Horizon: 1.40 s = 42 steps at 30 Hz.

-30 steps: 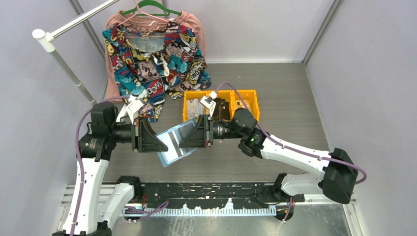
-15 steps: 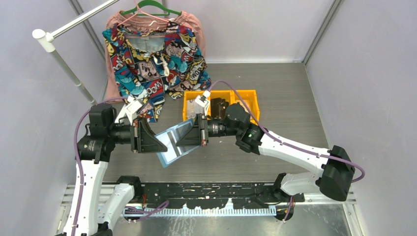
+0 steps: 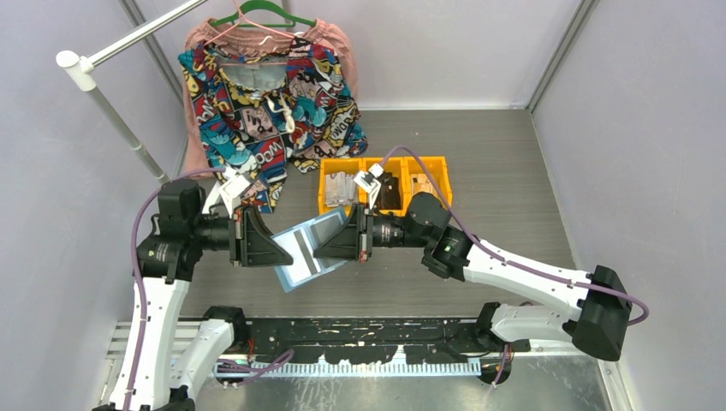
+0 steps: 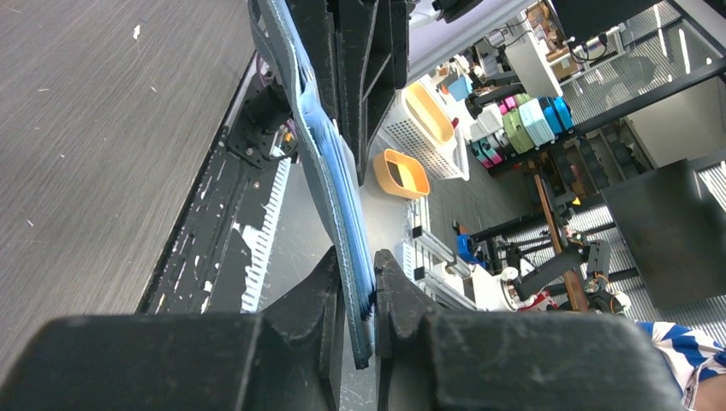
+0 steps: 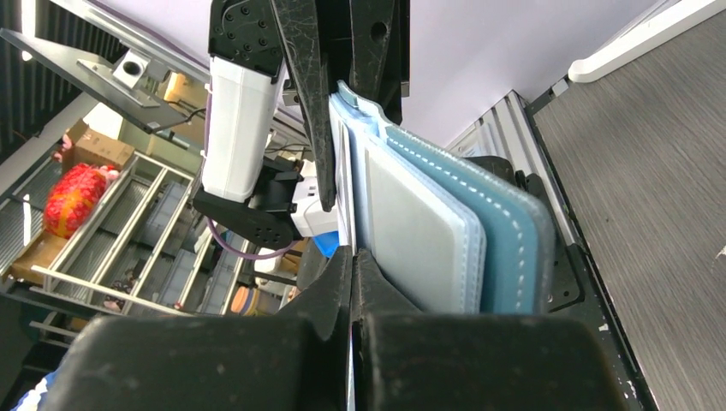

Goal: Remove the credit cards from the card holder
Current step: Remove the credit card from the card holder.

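left gripper [image 4: 360, 282]: I'm clamping the card holder [image 3: 300, 250], 9 o'clock
right gripper [image 5: 353, 261]: I'm pinching a card [image 5: 341, 188], 3 o'clock
progress: card not out yet

One card holder [image 3: 304, 253], lifted off the surface [image 3: 505, 171]; two pincers on it, the left pincer [image 3: 284, 255] and the right pincer [image 3: 324, 248]; one pale card [image 5: 419, 231] shows plainly, and how many more sit in the sleeves cannot be told; three orange bins [image 3: 383, 163] in a row; one comic-print shirt [image 3: 257, 103]; one green hanger [image 3: 265, 10]; one pink garment [image 3: 338, 38]; one white rail [image 3: 120, 43].
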Tool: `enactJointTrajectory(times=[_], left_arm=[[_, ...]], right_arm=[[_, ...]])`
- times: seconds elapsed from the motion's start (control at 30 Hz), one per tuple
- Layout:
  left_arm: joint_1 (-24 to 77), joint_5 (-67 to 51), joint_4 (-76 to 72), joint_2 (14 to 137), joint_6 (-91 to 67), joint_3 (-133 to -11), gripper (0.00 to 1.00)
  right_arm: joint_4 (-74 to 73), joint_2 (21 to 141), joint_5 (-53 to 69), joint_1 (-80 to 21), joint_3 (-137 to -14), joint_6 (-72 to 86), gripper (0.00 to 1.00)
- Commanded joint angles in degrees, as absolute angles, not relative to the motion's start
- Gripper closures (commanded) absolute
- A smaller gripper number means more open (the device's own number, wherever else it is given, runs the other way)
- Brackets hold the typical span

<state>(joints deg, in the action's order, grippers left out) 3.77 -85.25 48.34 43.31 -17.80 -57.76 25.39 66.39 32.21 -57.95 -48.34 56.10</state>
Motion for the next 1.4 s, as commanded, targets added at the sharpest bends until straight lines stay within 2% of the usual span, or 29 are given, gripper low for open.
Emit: enactJointTrajectory(times=[0.0, 0.2, 0.3, 0.37, 0.4, 0.57, 0.67, 0.77, 0.83, 0.93, 1.17, 1.37], left_arm=[[4.22, -87.71, 45.40, 42.98, -18.01, -59.71, 1.00], [4.22, -86.49, 44.40, 42.98, -18.88, -59.79, 1.00], [4.26, -86.20, 43.99, 42.89, -19.02, -59.93, 1.00], [4.22, -86.37, 43.95, 42.77, -18.99, -60.23, 1.00], [4.22, -86.55, 43.90, 42.68, -18.91, -60.35, 1.00], [4.22, -86.40, 42.88, 42.40, -18.63, -60.14, 1.00], [4.23, -86.19, 41.93, 42.28, -18.54, -59.92, 1.00], [4.28, -86.07, 41.44, 42.16, -18.55, -59.41, 1.00], [4.22, -86.22, 41.37, 41.87, -18.47, -58.89, 1.00], [4.30, -85.90, 40.84, 41.01, -18.37, -58.11, 0.99], [4.26, -85.35, 40.21, 40.89, -18.73, -57.11, 0.81], [4.22, -87.61, 38.84, 40.82, -21.38, -55.75, 0.78]], right_arm=[[25.65, 63.37, 28.86, -58.18, -47.95, 54.72, 0.99], [25.06, 62.87, 27.95, -58.22, -47.23, 54.73, 0.99], [21.50, 65.25, 27.93, -58.30, -49.67, 53.86, 0.80], [21.04, 66.48, 27.76, -58.86, -50.23, 53.58, 0.61], [20.86, 67.07, 27.57, -59.21, -50.53, 53.32, 0.56], [21.28, 69.78, 31.42, -60.21, -52.66, 53.41, 0.52], [25.24, 71.04, 34.18, -60.33, -52.90, 55.49, 0.54], [28.99, 71.70, 35.08, -60.38, -53.45, 57.28, 0.62], [32.47, 71.84, 35.62, -60.20, -53.32, 59.17, 0.71], [36.45, 71.51, 36.18, -60.12, -52.76, 61.40, 0.76], [40.24, 69.78, 36.74, -59.88, -50.52, 63.19, 0.98], [39.55, 68.21, 36.71, -59.54, -48.69, 62.51, 0.99]])
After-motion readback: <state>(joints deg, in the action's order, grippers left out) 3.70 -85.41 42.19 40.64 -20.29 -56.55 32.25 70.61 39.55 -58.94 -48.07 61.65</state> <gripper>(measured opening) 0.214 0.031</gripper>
